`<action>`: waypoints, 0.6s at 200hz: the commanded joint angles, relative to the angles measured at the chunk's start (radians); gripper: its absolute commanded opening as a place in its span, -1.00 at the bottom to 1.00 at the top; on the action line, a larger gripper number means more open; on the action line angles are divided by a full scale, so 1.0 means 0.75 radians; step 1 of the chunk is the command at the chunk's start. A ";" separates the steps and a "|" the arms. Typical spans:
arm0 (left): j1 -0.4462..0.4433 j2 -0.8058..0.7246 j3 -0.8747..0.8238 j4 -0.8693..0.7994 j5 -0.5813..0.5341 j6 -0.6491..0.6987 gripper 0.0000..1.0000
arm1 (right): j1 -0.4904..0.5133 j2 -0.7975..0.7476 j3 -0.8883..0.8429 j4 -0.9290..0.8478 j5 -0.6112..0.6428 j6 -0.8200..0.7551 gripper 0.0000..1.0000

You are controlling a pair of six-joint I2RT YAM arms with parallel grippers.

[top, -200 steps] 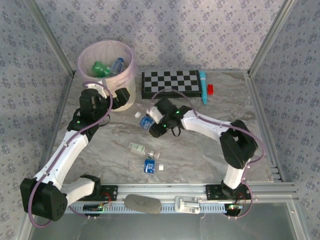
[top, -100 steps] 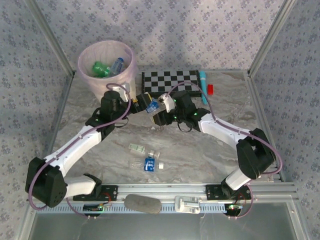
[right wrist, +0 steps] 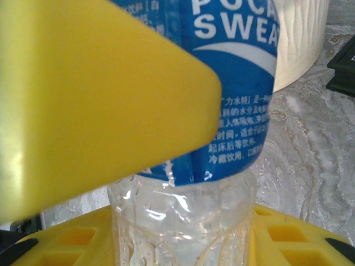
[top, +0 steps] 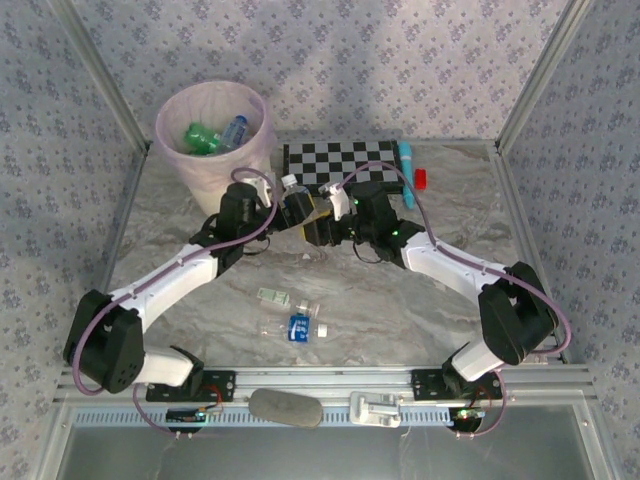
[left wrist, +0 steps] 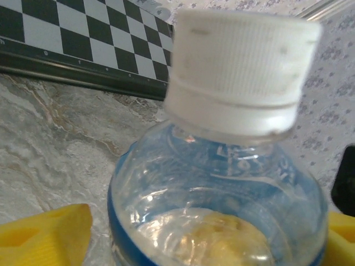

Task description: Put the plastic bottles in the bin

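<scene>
Left gripper (top: 278,205) swung from bin (top: 205,172) to bottle (left wrist: 222,183) pinched by right gripper (top: 318,218); left fingers (left wrist: 44,233) flanked it, clamp unclear. Handover likely started.

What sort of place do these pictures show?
Probably a robot test cell, not a home: two arms bolted to a metal rail, a table boxed in by an aluminium frame and papered walls, and a bottle in the right gripper.

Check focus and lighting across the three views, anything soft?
Left wrist: the bottle cap is soft, too close, while the chessboard behind is sharper. Right wrist: the near yellow finger is a blur, the label text reads fine. Top external: even light, sharp, faint shadows on the table.
</scene>
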 commanded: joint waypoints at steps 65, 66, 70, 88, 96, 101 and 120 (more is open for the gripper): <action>-0.012 0.002 0.013 0.063 0.015 0.012 0.03 | 0.023 -0.019 0.000 0.027 -0.014 -0.001 0.10; -0.011 0.001 0.014 0.063 0.015 0.013 0.03 | 0.023 -0.020 -0.001 0.027 -0.014 -0.001 0.11; -0.011 -0.001 0.014 0.063 0.009 0.015 0.02 | 0.023 -0.019 -0.001 0.024 -0.015 0.000 0.16; -0.005 -0.007 0.038 0.045 -0.020 0.051 0.00 | 0.021 -0.028 0.004 0.006 -0.009 -0.004 0.38; -0.001 -0.013 0.064 0.025 -0.036 0.085 0.00 | 0.019 -0.035 0.002 -0.003 -0.006 -0.003 0.43; 0.002 -0.014 0.082 0.010 -0.043 0.109 0.00 | 0.017 -0.042 0.000 -0.006 -0.004 -0.005 0.46; 0.022 -0.012 0.174 -0.071 -0.092 0.221 0.00 | 0.011 -0.076 -0.022 -0.003 0.006 -0.007 0.61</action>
